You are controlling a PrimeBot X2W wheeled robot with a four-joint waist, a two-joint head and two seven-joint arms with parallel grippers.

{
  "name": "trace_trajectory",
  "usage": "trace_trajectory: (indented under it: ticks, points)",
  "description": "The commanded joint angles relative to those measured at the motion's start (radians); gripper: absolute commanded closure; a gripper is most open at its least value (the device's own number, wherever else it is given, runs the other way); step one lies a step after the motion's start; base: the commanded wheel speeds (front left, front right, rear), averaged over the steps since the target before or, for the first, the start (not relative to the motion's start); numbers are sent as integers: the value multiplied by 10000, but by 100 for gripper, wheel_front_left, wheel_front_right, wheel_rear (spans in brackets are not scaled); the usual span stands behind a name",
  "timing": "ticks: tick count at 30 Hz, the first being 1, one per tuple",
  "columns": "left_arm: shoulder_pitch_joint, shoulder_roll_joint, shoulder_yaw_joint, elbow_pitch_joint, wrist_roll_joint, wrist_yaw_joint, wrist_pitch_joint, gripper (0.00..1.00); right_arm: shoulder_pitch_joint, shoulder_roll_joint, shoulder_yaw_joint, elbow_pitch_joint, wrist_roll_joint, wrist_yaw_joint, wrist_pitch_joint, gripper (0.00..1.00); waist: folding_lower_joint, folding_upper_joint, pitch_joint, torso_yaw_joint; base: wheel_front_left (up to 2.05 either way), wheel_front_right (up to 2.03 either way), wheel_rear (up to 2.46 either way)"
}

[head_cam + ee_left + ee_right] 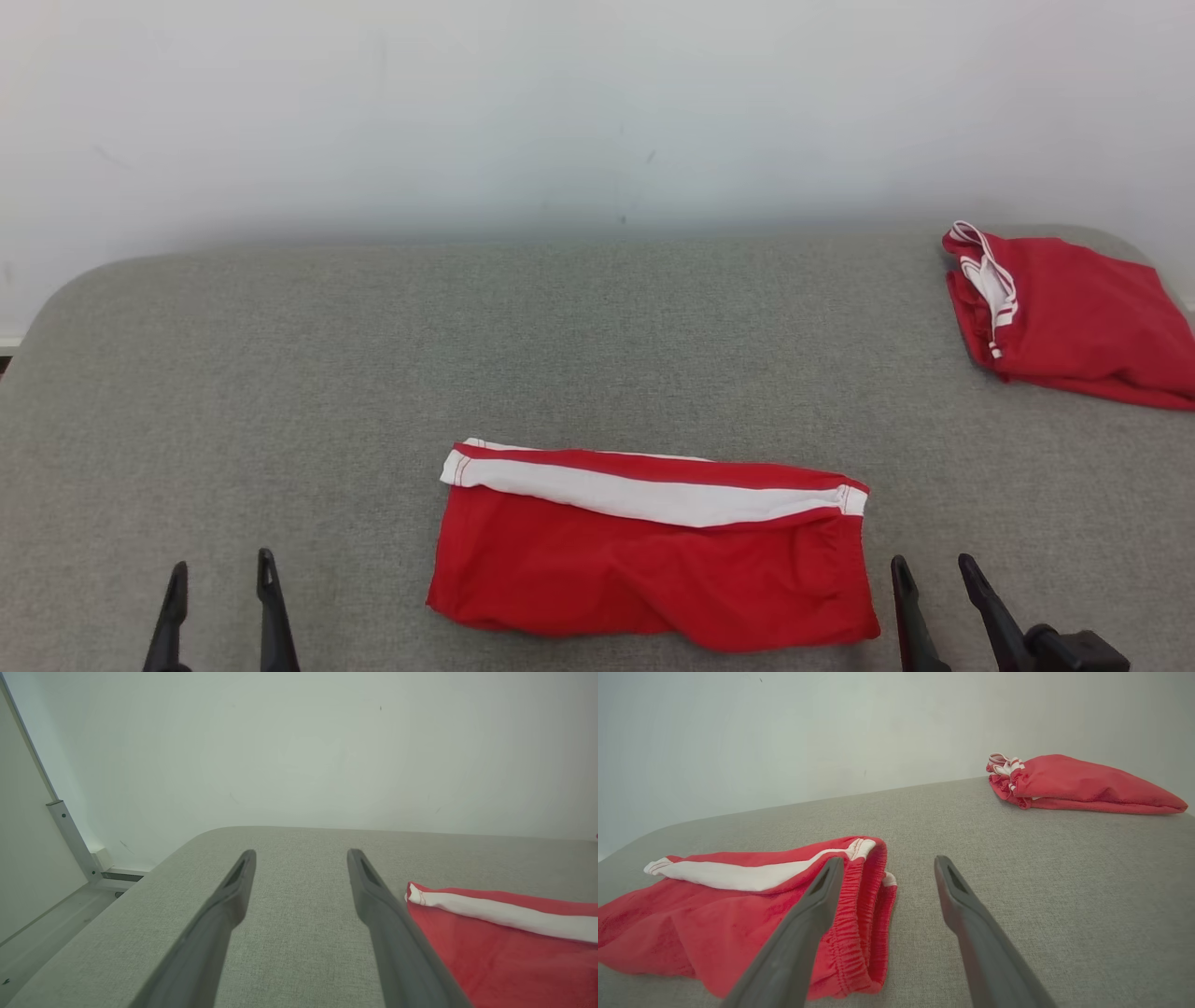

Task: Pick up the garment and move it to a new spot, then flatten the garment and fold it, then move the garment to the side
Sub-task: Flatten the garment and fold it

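One folded garment (653, 569), long axis left-right, waistband (859, 933) rightward

L gripper (222, 560): two long fingers (229, 907), dark grey, matte plastic look, slim, tapering to blunt narrow tips. Elongated recessed slot on inner face near each tip. R gripper (932, 560): same build and finish, same slots. Black blocky mount (1078, 647) w/ rounded knuckle at base of R unit, slight sheen.

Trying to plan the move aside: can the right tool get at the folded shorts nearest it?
Probably yes: the right tool stands open just beside the folded shorts, only bare grey surface between them.
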Motion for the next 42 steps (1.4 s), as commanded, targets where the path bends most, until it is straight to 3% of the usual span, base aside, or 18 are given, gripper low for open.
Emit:
trace_trajectory:
  ticks: [1, 10, 24, 26, 27, 28, 33, 42]
  points:
    - [52, -147, 37, 72, 170, -160, -27, 0, -233, 5, 9, 163, -111, -26, 155, 0, 1, 0, -52, 103, 0, 0, 0]
    - [-264, -726, 176, 433, 537, -758, -28, 0, -2112, 35, 308, 2263, -427, -26, 1306, 0, 1, 0, 12, 334, 0, 0, 0]
    - [-619, -1300, 370, 925, 989, -1492, -28, 0, -3395, 33, -288, 6122, -62, -26, 1378, 0, 1, 0, 135, 912, 0, 0, 0]
    - [-597, -1367, 420, 953, 1058, -1553, -28, 0, -3484, 155, -52, 6424, 188, -26, 1414, 51, 1, 0, 134, 924, 0, 0, 0]
    - [-578, -1383, 456, 970, 1088, -1599, -28, 0, -3540, 195, 89, 6532, 341, -26, 1484, 64, 1, 0, 130, 917, 0, 0, 0]
    - [-559, -1404, 498, 975, 1110, -1608, -27, 0, -3591, 202, 216, 6616, 492, -26, 1521, 100, 1, 0, 127, 902, 0, 0, 0]
    - [-529, -1518, 710, 1046, 1217, -1749, -28, 0, -4309, -277, 680, 6794, 1015, -29, 1488, 100, 1, 0, 117, 728, 0, 0, 0]
    - [-609, -1521, 823, 1379, 1487, -1911, -29, 0, -5490, -2348, 1206, 6959, 1814, -30, 2096, 100, 1, 0, 33, 534, 0, 0, 0]
